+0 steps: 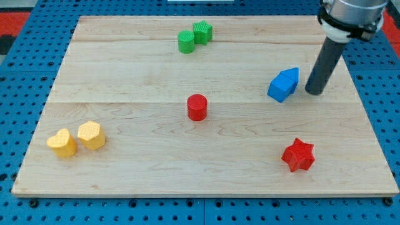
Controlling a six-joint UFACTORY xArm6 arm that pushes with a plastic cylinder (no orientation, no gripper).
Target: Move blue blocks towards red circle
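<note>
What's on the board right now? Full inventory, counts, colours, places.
blue blocks: apparently two, blue, touching, view's right of centre
red circle: one, red cylinder, board centre
red star: one, red, view's lower right
green blocks: two, green, touching, view's top centre
yellow blocks: two, yellow, side by side, view's lower left
wooden board: one, pale wood, on blue pegboard
my tip: one dark rod, just to the view's right of the blue blocks, narrow gap showing

Straight dark rod (pixel 314 92), grey cylindrical mount, black band
</note>
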